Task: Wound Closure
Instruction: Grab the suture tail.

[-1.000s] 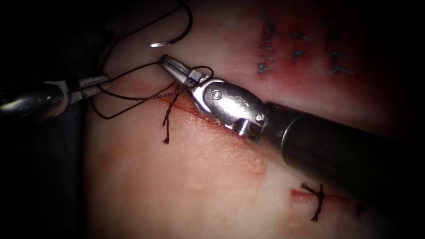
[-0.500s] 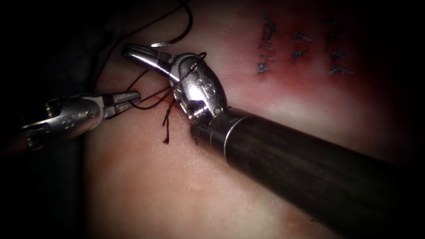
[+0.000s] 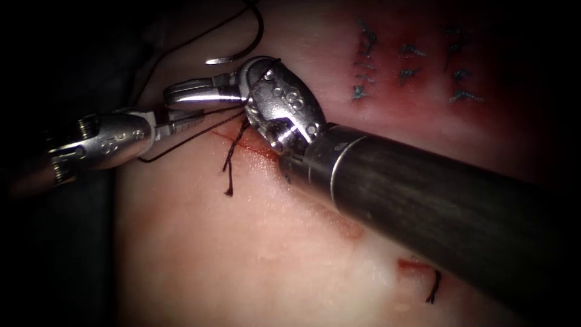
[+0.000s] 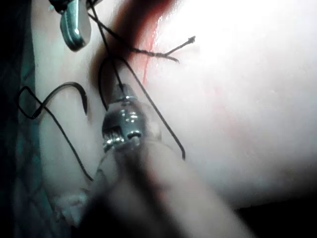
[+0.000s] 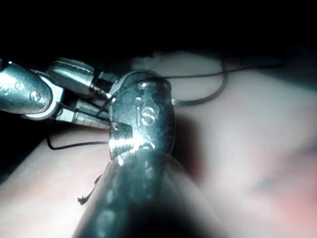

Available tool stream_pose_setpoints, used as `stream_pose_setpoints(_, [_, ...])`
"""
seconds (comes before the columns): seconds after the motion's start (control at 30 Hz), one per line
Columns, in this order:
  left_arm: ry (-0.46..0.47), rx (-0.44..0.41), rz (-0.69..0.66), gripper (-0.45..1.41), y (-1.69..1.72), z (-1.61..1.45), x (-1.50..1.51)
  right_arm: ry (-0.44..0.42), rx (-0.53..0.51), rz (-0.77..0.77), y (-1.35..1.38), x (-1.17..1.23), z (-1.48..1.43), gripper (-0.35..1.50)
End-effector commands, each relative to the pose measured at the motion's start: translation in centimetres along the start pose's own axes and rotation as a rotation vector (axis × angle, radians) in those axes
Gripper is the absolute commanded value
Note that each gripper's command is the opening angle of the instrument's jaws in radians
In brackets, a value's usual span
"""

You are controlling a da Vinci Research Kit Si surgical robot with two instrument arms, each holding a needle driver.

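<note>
Since half a second ago the right tool's jaws have swung lower and now point left toward the left tool, whose jaws have edged closer to them, so the two tips sit almost touching.

Going left to right in the endoscope view: the left tool (image 3: 175, 123) comes in from the dark left edge, lying nearly level, its narrow jaws closed on the black thread (image 3: 181, 141) just left of the cut. From its tip the thread runs right in a shallow curve toward the stitch at the cut. Above, near the top of the picture, the curved needle (image 3: 242, 51) lies free on the tissue (image 3: 254, 242), held by neither tool and not in the tissue, its thread trailing off up and left. Just below the needle, the right tool (image 3: 181, 94) reaches left from its thick dark shaft; its jaws look closed, and whether they grip anything cannot be told. Thread loops over its wrist. Below the wrist, the red cut (image 3: 254, 148) runs slantwise, and a short cut end of thread (image 3: 230, 172) hangs down from the stitch. Farther right, low down, sits an earlier stitch (image 3: 433, 289). Top right are dark blue marks (image 3: 411, 66) on reddened tissue
</note>
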Motion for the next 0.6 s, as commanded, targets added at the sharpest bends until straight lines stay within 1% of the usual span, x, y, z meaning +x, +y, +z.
stream_pose_setpoints(0.03, [0.003, 0.0, 0.001, -0.35, -0.05, 0.09, 0.0, -0.029, 0.046, -0.006, 0.04, -0.01, 0.03, -0.35])
stream_pose_setpoints(0.07, [0.011, -0.002, -0.001, -0.35, -0.07, 0.11, 0.01, -0.065, 0.092, -0.004, 0.03, -0.02, 0.04, -0.35])
stream_pose_setpoints(0.2, [0.019, -0.013, -0.005, -0.35, -0.08, 0.17, 0.05, -0.154, 0.177, -0.014, 0.07, -0.05, 0.06, -0.35])
stream_pose_setpoints(0.37, [0.045, -0.034, -0.006, -0.35, -0.09, 0.21, 0.08, -0.268, 0.297, -0.052, 0.05, -0.09, 0.07, -0.03])
stream_pose_setpoints(0.43, [0.043, -0.04, -0.006, -0.35, -0.09, 0.21, 0.08, -0.32, 0.351, -0.076, 0.03, -0.1, 0.07, -0.03])
stream_pose_setpoints(0.47, [0.043, -0.043, -0.005, -0.35, -0.09, 0.21, 0.08, -0.36, 0.388, -0.098, 0.02, -0.1, 0.09, 0.1])
stream_pose_setpoints(0.5, [0.043, -0.043, -0.005, -0.35, -0.09, 0.21, 0.08, -0.36, 0.388, -0.098, 0.02, -0.1, 0.09, 0.1])
stream_pose_setpoints(0.53, [0.043, -0.043, -0.005, -0.35, -0.09, 0.21, 0.08, -0.382, 0.406, -0.114, 0.01, -0.1, 0.11, 0.31])
stream_pose_setpoints(0.57, [0.044, -0.044, -0.005, -0.35, -0.09, 0.21, 0.07, -0.401, 0.421, -0.124, 0.0, -0.1, 0.12, 0.36])
stream_pose_setpoints(0.6, [0.044, -0.044, -0.005, -0.35, -0.09, 0.21, 0.07, -0.42, 0.439, -0.14, -0.01, -0.11, 0.14, 0.36])
